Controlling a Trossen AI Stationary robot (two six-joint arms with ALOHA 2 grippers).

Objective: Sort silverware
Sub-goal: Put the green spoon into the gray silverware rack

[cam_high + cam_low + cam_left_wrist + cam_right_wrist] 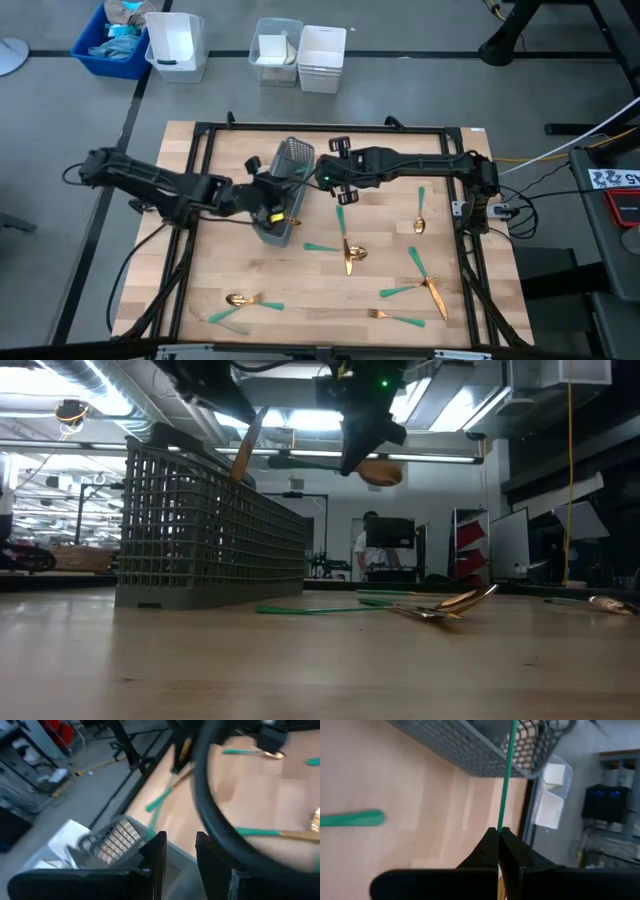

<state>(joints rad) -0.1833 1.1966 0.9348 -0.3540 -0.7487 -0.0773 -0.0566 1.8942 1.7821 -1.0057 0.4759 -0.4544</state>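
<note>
Right jaws: pressed together on the slim green handle of a spoon, which runs out from the fingertips toward the caddy.
Right gripper: held above the table just beside the caddy's open top; in the low view the spoon's gold bowl hangs under it, clear of the wood.
Left jaws: part way apart, and I cannot tell from the wrist view whether they pinch anything; the caddy rim sits just ahead of the fingers.
Left gripper: held above the caddy's top.
Caddy: grey mesh, lying near the table's middle; one gold-and-wood-toned piece leans out of it.
Done: at most one or two pieces look to be in the caddy; the mesh hides the count.
Left: most of the silverware lies loose on the table, with a crossed pair near the middle, a spoon to the right, several at the near right, and a pair at the near left.
Judgement: early in the sort; the held spoon seems next to go in.
</note>
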